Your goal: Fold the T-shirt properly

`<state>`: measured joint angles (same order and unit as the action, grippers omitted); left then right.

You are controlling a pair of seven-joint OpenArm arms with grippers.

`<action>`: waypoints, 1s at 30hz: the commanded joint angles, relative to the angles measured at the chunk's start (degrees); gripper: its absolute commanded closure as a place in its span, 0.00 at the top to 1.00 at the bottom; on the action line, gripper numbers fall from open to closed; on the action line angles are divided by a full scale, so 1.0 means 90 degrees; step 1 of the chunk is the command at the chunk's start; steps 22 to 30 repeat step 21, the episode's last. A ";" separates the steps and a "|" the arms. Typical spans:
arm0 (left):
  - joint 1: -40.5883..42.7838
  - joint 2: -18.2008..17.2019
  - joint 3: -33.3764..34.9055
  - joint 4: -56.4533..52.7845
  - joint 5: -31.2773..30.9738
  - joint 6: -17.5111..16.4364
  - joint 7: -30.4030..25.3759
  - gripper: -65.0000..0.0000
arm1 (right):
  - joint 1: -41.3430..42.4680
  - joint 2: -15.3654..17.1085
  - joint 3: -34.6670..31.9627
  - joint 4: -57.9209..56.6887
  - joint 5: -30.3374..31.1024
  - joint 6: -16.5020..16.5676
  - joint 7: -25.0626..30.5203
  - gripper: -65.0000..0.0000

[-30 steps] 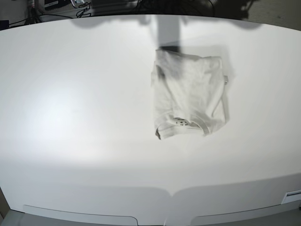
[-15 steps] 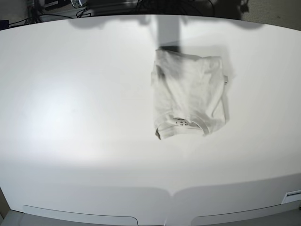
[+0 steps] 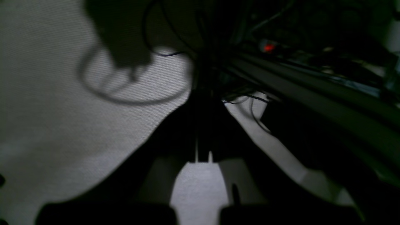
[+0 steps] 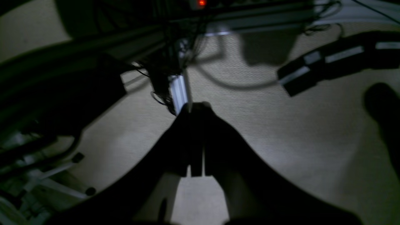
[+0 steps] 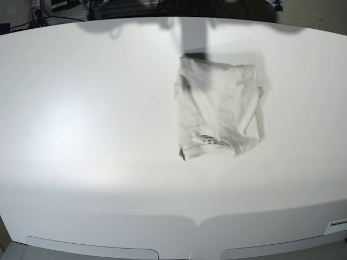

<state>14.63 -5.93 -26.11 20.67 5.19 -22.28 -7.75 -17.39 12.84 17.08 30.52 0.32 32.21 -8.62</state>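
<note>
The pale off-white T-shirt (image 5: 218,110) lies folded into a compact rectangle on the white table (image 5: 87,119), right of centre toward the far side, with its ribbed collar and small label (image 5: 209,141) at the near edge. Neither arm shows in the base view. In the left wrist view my left gripper (image 3: 203,156) hangs over carpet with its dark fingers pressed together and nothing between them. In the right wrist view my right gripper (image 4: 196,107) is likewise shut and empty over carpet. The shirt is out of both wrist views.
Beyond the table's far edge lie cables and equipment (image 5: 97,6). The left wrist view shows a cable loop (image 3: 125,97) on grey carpet and a dark rail (image 3: 312,90). The right wrist view shows an aluminium frame leg (image 4: 179,90) and a dark bar (image 4: 328,65).
The shirt has not moved. Only the shadows and glimpses of hardware along the table's far edge have shifted a little.
</note>
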 commanded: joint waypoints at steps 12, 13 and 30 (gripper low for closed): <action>-0.0347 0.0131 -0.0005 -0.0066 -0.0075 0.0148 -0.0289 0.00 | 0.0576 0.0078 -0.1149 -0.0372 0.0010 -0.1069 0.0532 0.00; -0.0374 0.0148 -0.0005 -0.0066 -0.0075 0.0151 -0.0287 0.00 | 0.0573 0.0075 -0.1185 -0.0372 0.0010 -0.1117 0.0529 0.00; -0.0430 0.0143 -0.0005 -0.0068 -0.0070 0.0148 -0.0240 0.00 | 0.0573 0.0090 -0.1202 -0.0372 0.0036 -0.1137 0.0398 0.00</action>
